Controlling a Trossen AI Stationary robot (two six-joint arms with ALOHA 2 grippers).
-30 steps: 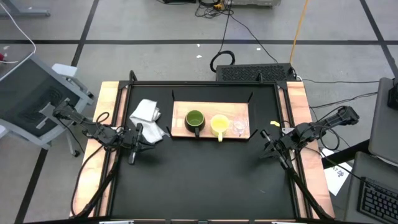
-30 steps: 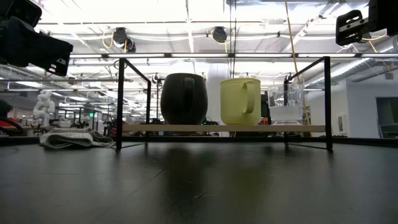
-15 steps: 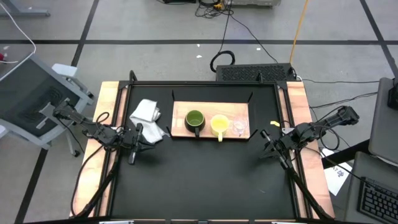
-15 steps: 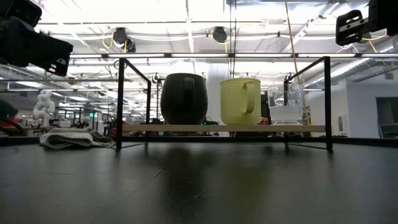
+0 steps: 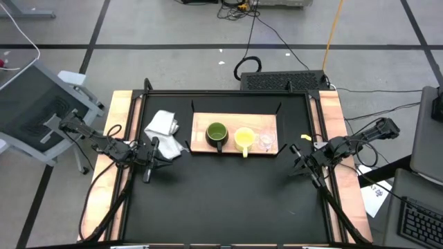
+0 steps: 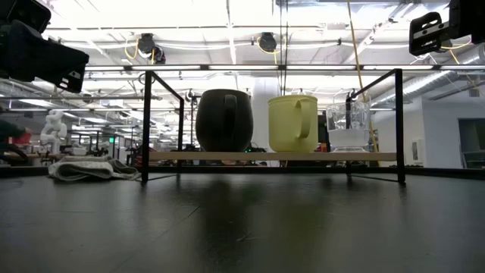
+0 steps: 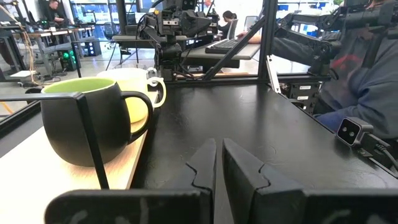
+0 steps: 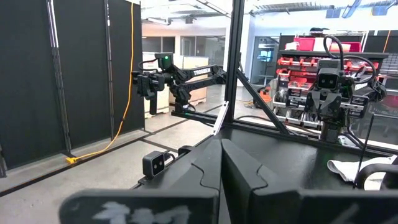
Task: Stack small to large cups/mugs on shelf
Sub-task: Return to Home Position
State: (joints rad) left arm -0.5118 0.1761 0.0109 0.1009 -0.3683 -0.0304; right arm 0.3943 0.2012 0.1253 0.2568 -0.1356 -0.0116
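Evidently the dark green mug, yellow mug and clear glass cup are lined up left to right on the shelf, so only homing is judged left, the left gripper and right gripper being held empty at either side, fingers pressed together.

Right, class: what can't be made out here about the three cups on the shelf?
Glass cup: high view, too small and clear to show its shape.
Yellow mug: left wrist view, mostly hidden behind the green mug.
Cup insides: low view, level with the shelf, walls hide them.
Left gripper, right gripper: high view, fingers too small to see.
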